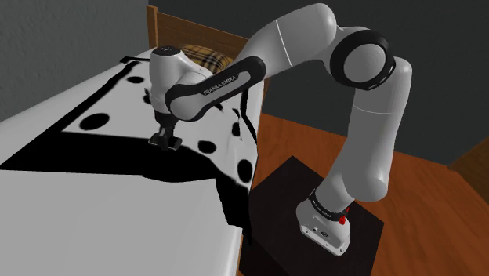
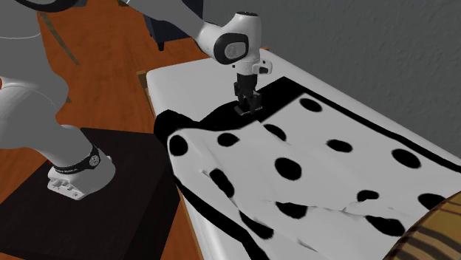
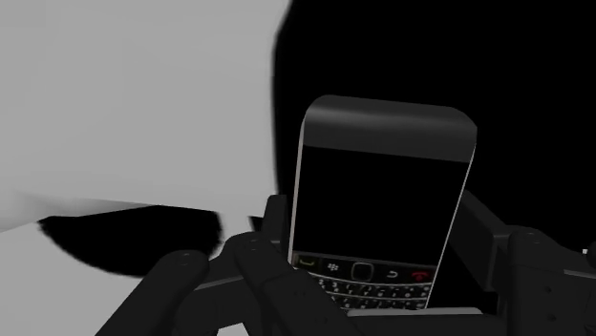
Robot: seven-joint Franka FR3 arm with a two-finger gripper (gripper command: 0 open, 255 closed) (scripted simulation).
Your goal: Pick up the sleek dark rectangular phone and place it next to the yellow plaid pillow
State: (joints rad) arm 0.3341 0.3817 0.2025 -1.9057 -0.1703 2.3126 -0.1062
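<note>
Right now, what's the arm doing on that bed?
The white Franka arm has its claw down low on a white blanket with black spots, at one of the black patches. In the wrist view, the fingers clasp a dark keypad phone by its sides. The yellow plaid pillow lies farther up the blanket, apart from the claw, so the phone is not yet beside it.

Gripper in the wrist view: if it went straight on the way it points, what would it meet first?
The gripper clasps the dark phone; beyond that, it would likely meet the black patch of the spotted bedcover close below.
</note>
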